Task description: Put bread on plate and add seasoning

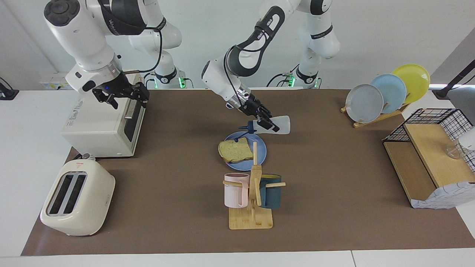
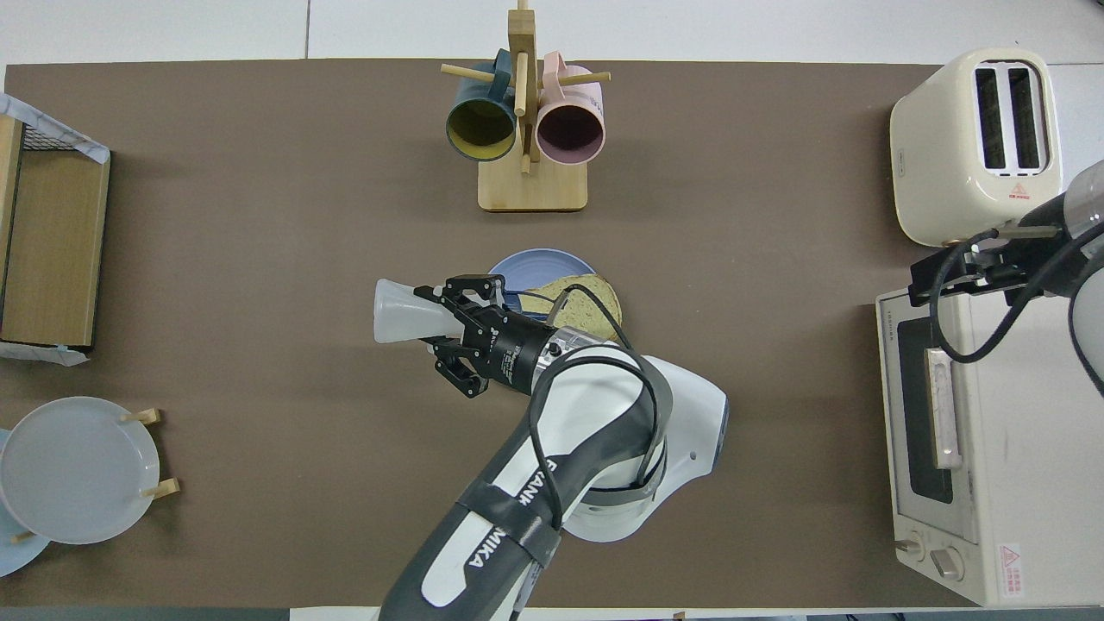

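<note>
The bread (image 1: pixel 235 150) lies on the periwinkle plate (image 1: pixel 261 157) at mid-table, overhanging its rim toward the right arm's end; both also show in the overhead view, bread (image 2: pixel 591 297) and plate (image 2: pixel 535 266). My left gripper (image 1: pixel 269 124) is shut on the seasoning bottle (image 1: pixel 281 124) and holds it tipped on its side over the plate's edge. The dark cap (image 1: pixel 252 128) points at the bread. In the overhead view the left gripper (image 2: pixel 444 328) hides the cap, and the bottle's body (image 2: pixel 398 310) sticks out. My right gripper (image 1: pixel 124 96) waits, open, above the toaster oven.
A toaster oven (image 1: pixel 100 126) and a cream toaster (image 1: pixel 76 198) stand at the right arm's end. A wooden mug rack (image 1: pixel 252 215) with pink and teal mugs stands farther from the robots than the plate. Upright plates on a rack (image 1: pixel 386 94) and a wire basket shelf (image 1: pixel 426 159) stand at the left arm's end.
</note>
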Motion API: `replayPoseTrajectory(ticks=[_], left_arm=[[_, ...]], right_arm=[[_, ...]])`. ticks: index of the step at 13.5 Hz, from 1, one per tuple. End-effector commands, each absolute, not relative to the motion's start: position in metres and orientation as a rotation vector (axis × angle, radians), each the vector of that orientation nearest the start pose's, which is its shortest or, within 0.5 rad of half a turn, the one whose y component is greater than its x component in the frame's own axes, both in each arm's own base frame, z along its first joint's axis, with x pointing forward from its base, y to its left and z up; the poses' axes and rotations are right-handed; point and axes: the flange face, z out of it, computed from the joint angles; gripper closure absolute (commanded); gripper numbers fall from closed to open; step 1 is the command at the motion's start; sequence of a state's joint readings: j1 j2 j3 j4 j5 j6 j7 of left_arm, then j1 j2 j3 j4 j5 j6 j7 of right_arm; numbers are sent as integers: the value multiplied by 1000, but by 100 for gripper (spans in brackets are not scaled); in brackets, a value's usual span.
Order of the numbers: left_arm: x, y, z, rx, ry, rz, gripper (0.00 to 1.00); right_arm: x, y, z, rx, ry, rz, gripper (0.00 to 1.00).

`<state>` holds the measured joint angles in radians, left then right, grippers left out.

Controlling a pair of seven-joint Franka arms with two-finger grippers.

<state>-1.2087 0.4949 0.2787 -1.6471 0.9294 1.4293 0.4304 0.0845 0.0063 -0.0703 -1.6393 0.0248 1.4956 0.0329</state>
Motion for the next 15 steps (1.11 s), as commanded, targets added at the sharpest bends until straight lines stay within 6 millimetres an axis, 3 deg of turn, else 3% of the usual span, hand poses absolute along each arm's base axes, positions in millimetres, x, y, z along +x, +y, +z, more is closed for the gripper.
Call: replayPoseTrajectory(ticks=[1, 3, 4, 5, 11, 15], left_arm=[[440, -481, 314, -1268, 1220, 420, 100], [445, -479, 320, -1168, 1142, 398, 100], [446, -476, 303, -1112, 1096, 430, 100], [446, -474, 299, -1094, 1075, 442, 100], [447, -462, 304, -1012, 993, 458, 100], [400, -485, 301, -958, 1038, 434, 100]], right_arm=[[541, 14, 583, -3126, 17, 231, 0], [540, 12, 584, -3126, 19, 233, 0], [539, 13, 584, -3125, 17, 233, 0], [540, 14, 584, -3126, 14, 236, 0], [537, 11, 592, -3124, 17, 229, 0], [540, 10, 588, -3123, 0, 228, 0]])
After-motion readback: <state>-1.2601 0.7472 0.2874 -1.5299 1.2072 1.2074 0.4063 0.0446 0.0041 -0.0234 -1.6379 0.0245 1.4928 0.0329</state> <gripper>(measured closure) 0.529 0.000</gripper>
